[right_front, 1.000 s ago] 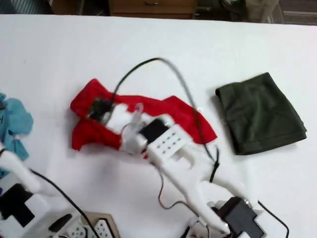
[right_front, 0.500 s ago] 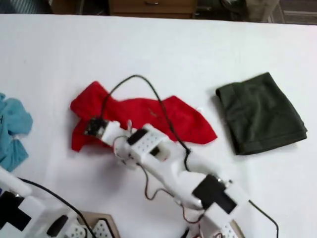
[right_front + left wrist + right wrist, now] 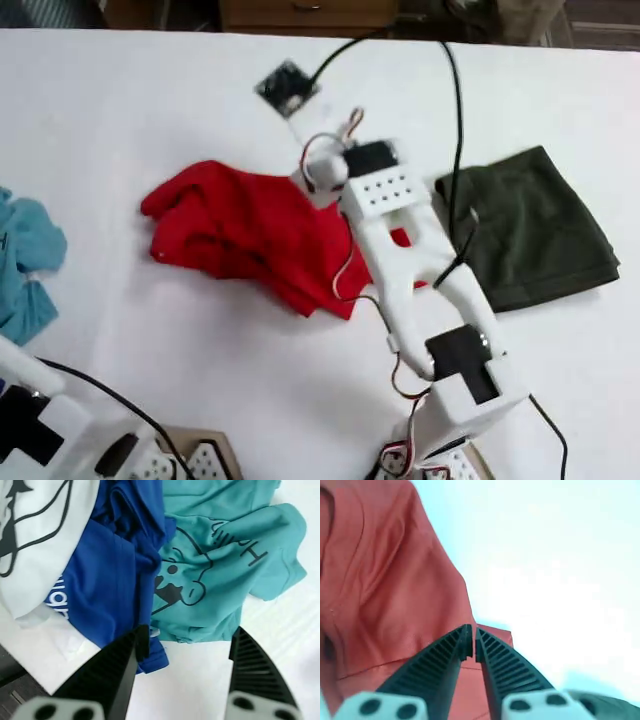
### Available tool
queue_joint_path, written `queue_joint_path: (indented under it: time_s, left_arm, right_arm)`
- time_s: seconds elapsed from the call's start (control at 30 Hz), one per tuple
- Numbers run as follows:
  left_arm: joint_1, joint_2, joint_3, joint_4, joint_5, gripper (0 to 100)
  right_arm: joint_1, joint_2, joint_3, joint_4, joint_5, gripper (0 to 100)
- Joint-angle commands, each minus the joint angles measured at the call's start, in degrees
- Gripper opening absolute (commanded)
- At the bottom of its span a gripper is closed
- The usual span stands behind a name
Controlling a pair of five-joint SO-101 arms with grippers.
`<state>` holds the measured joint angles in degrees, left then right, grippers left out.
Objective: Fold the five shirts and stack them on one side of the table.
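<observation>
Right claw point(image 3: 471, 630) was clenched on an edge of the red shirt point(image 3: 250, 225). A folded dark green shirt point(image 3: 525, 228) lay near it, on the other side of its arm. Left claw point(image 3: 187, 637) hung released over a heap: teal shirt point(image 3: 220, 555) beneath, blue shirt point(image 3: 115, 570) just beside, white shirt point(image 3: 35, 525) touching the blue. The red shirt lay crumpled and unfolded on the table point(image 3: 150, 90), spreading away from the right claw.

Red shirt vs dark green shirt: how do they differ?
The red shirt is rumpled, with a ragged outline; the dark green shirt is folded into a neat rectangle. The red shirt spreads wider than the dark green shirt. The right hand is shut on the red shirt's edge; no hand holds the dark green shirt. Both lie on the table.
</observation>
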<state>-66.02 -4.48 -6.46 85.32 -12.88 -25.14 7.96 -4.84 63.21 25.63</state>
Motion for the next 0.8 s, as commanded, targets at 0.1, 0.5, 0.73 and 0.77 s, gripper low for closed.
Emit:
queue_joint_path:
  time_s: [0.1, 0.5, 0.73, 0.77]
  left_arm:
    - [7.6, -0.4, 2.9, -0.1, -0.4, 28]
    - [10.3, -0.7, 5.8, -4.9, -0.5, 28]
    - [8.4, -0.4, 5.8, -4.9, -0.7, 28]
    - [8.4, -0.4, 5.9, -4.9, -0.7, 28]
  right_arm:
    - [-5.2, 0.4, -3.3, 7.4, -0.2, 2.4]
    - [-23.0, 3.9, 7.9, 4.9, 4.4, 19.0]
    - [-17.9, 14.4, 3.6, 0.5, 4.5, 16.6]
    - [-17.2, 15.2, 1.8, 1.0, 4.5, 16.6]
